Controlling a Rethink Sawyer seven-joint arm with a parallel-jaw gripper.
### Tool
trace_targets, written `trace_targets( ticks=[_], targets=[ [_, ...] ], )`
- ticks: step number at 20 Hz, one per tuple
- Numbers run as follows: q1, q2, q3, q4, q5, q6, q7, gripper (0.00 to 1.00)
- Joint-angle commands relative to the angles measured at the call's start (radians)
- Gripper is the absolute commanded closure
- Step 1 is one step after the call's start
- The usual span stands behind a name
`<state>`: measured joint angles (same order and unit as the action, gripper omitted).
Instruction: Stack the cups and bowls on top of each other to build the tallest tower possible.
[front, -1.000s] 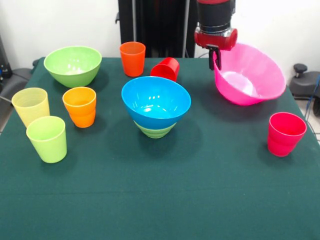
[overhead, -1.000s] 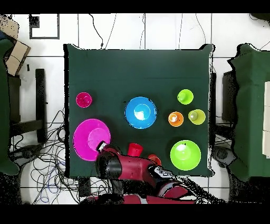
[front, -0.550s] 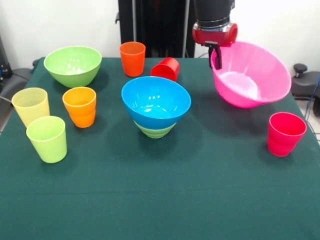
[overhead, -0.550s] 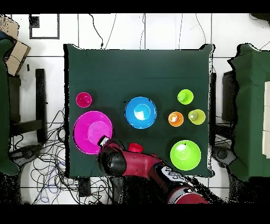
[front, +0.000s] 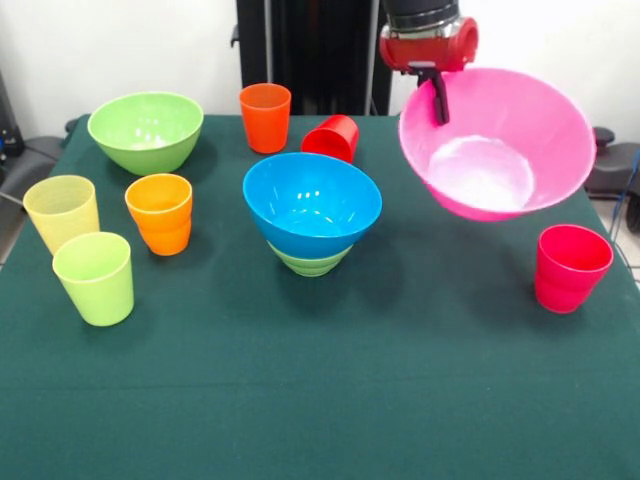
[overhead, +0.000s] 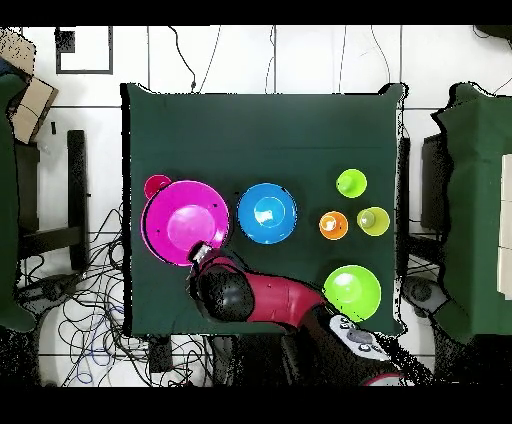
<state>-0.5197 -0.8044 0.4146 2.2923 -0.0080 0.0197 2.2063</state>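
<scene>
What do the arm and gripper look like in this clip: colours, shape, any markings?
In the front view, the arm ends in a dark cylindrical wrist above a glossy red collar. The gripper below it is black and slim. In the overhead view, the arm is red with a rounded black joint and a grey section near its base. No markings or loose cables can be made out on it.

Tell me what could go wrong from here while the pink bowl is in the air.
1. The gripper pinches the pink bowl only at its rim, and the bowl hangs tilted, so it could slip or swing loose.
2. The bowl hangs just above the red cup; dropping or swinging low might tip it.
3. The blue bowl sits on a small green bowl; a hard landing there might shove that pair sideways.
</scene>
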Motion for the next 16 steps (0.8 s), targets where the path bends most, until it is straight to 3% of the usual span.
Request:
trace_targets(
  ticks=[1, 7, 16],
  targets=[
    [-0.061, -0.09, 0.203, 0.034, 0.061, 0.108, 0.141, 1.0],
    [-0.112, -0.153, 0.275, 0.048, 0.088, 0.159, 0.13, 1.0],
    [-0.142, -0.195, 0.225, 0.034, 0.066, 0.181, 0.081, 1.0]
  ],
)
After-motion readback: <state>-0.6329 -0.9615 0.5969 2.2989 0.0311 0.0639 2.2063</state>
